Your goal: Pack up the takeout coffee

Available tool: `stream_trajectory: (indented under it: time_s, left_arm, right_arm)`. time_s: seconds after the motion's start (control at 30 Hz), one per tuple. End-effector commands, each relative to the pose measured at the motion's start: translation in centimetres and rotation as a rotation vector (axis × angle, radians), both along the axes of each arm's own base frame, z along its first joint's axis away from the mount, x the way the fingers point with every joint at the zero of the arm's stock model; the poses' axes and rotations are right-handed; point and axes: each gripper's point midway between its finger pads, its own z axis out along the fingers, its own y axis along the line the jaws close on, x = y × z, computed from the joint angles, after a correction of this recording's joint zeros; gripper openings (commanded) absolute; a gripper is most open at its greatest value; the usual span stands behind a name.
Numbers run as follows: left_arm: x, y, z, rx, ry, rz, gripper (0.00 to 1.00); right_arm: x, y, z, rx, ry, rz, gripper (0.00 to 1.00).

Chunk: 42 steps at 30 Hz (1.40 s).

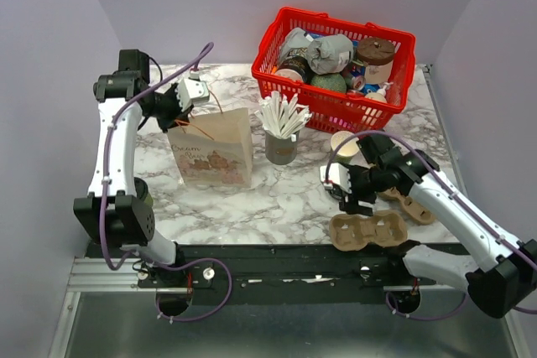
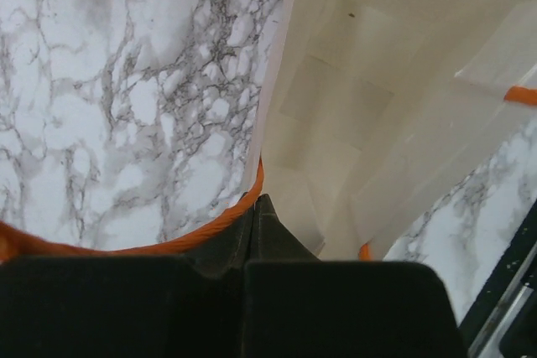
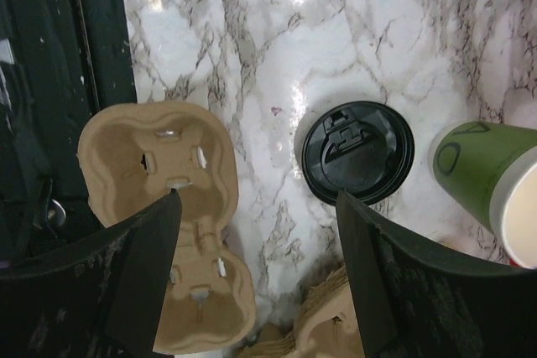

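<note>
Top view: the left claw [image 1: 191,95] was clamped on the paper bag [image 1: 214,150] rim. The right claw [image 1: 348,199] hung low over the desk [image 1: 252,207].

Left wrist view: the bag interior lay open.

Right wrist view: the right claw was apart. The takeout coffee [image 3: 358,153] stood upright on the desk just beyond one fingertip, untouched. It was judged light, thin-walled, crushable and possibly full; grip mid-wall, gently.

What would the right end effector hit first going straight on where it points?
Likely the bare marble table between the cup carrier and the takeout coffee. The finger beside the coffee sits close to it and might clip it first; depth unclear.
</note>
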Motion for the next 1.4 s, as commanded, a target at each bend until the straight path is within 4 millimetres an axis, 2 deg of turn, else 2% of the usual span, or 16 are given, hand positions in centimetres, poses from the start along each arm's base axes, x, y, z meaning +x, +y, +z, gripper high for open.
stream_trajectory:
  time_s: [0.0, 0.03, 0.1, 0.13, 0.3, 0.47, 0.63, 1.0, 1.13, 1.37]
  left_arm:
    - [-4.8, -0.8, 2.0, -0.057, -0.023, 0.088, 0.0]
    - [-5.2, -0.7, 1.5, -0.053, -0.029, 0.103, 0.0]
    - [-5.7, -0.2, 3.1, -0.036, -0.126, 0.14, 0.0]
    - [-5.9, 0.0, 3.3, -0.03, -0.139, 0.151, 0.0]
    - [-7.1, 0.2, 4.9, -0.036, -0.175, 0.205, 0.0]
    - [-8.1, -0.2, 4.5, -0.074, -0.146, 0.231, 0.0]
    - [-8.5, -0.2, 3.9, -0.075, -0.123, 0.239, 0.0]
    - [-8.4, -0.7, 3.7, -0.102, -0.114, 0.229, 0.0]
    - [-8.3, -0.7, 3.2, -0.1, -0.109, 0.229, 0.0]
    - [-8.2, -0.7, 2.6, -0.101, -0.098, 0.232, 0.0]
  right_arm:
    - [-2.2, -3.5, -2.2, -0.121, -0.03, 0.062, 0.82]
    - [-2.7, -3.9, -2.7, -0.133, -0.028, 0.074, 0.82]
    - [-3.4, -4.7, -3.3, -0.15, -0.052, 0.1, 0.81]
    - [-4.5, -5.4, -4.7, -0.174, -0.018, 0.112, 0.8]
    - [-6.1, -6.5, -6.5, -0.193, 0.001, 0.123, 0.77]
    - [-5.9, -6.2, -6.7, -0.188, 0.007, 0.137, 0.72]
    - [-5.5, -6.9, -7.5, -0.236, -0.008, 0.175, 0.72]
    - [-5.2, -7.4, -8.1, -0.296, 0.032, 0.173, 0.66]
    - [-5.1, -7.4, -8.3, -0.306, 0.055, 0.166, 0.62]
    - [-4.6, -7.6, -8.8, -0.331, 0.064, 0.152, 0.61]
